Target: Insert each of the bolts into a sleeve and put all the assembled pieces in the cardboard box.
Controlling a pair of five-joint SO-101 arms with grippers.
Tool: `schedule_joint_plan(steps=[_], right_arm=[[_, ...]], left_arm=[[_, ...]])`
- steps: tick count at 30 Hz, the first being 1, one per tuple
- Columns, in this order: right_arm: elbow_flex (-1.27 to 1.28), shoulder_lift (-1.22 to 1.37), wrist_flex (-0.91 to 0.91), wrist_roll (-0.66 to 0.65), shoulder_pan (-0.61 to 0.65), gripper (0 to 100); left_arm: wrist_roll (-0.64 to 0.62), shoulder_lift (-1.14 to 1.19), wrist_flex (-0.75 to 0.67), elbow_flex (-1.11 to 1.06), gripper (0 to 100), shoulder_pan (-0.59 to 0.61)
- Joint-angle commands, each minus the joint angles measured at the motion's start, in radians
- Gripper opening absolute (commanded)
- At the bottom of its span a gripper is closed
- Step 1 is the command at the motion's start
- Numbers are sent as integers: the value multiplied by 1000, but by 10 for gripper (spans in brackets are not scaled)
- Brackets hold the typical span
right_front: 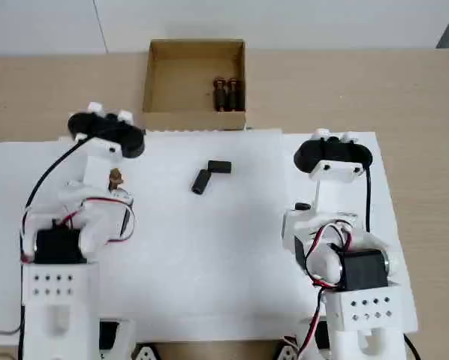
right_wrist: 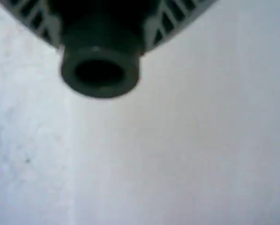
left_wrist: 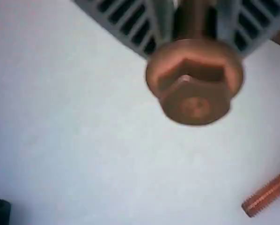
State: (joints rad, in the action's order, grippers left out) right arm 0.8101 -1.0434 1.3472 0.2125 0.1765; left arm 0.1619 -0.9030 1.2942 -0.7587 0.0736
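One copper hex-head bolt (left_wrist: 194, 89) we clench in our left tool (left_wrist: 191, 21), one black tubular sleeve (right_wrist: 100, 72) in our right tool (right_wrist: 100, 28); two loose black sleeves (right_front: 219, 166) lie near the brown cardboard box (right_front: 157, 82), two copper assemblies (right_front: 228, 94) inside it.

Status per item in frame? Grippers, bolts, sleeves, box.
left gripper: shut on held bolt
held bolt: clamped by its shank, bare, no sleeve on it
right gripper: shut on held sleeve
held sleeve: clamped, bore empty
loose sleeves: two, lying on the white sheet
loose bolt: lying on the sheet, bare
cardboard box: open, two assembled pieces lying side by side inside
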Motion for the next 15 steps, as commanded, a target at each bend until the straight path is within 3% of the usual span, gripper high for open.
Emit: schedule_joint_plan(steps=[1, 7, 15], right_arm=[[-3, -19, -44, -14, -4, 3], [21, -18, -90, -12, 22, 3], [203, -27, -277, -12, 84, 3]], left_arm=[[-35, -71, -28, -38, 6, -9], [-203, -114, -38, -137, 6, -11], [-347, -275, -262, -394, 6, -12]])
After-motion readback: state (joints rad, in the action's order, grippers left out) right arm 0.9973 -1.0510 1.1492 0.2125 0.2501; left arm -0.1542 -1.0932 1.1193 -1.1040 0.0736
